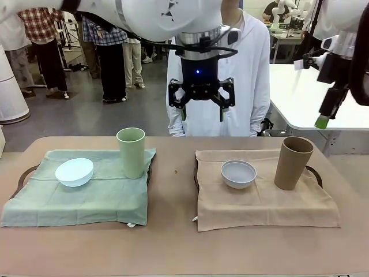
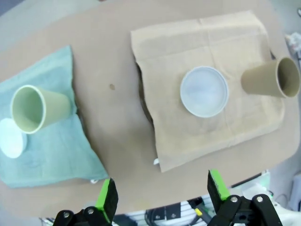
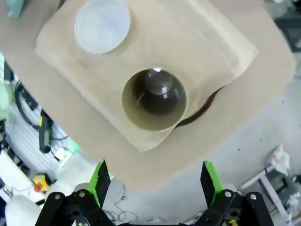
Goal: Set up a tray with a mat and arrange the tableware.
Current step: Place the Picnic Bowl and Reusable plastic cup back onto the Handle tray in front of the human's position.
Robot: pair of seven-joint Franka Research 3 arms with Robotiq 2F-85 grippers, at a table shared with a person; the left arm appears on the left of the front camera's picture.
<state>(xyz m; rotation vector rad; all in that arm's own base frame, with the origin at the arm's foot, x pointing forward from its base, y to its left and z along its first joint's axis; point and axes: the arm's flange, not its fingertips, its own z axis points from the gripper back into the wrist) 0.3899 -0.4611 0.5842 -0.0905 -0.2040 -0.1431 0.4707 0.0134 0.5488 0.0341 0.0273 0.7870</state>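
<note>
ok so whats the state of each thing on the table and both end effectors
green tumbler: upright on green mat
blue bowl: upright, empty, on green mat
tan tumbler: upright, empty, on tan mat
white bowl: upright, empty, on tan mat
left end effector: open, empty, raised
right end effector: open, empty, above tan tumbler

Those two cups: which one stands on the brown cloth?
The tan cup, at the right beside the greyish bowl. The green cup stands on the green cloth at the left, by the pale blue bowl.
</note>
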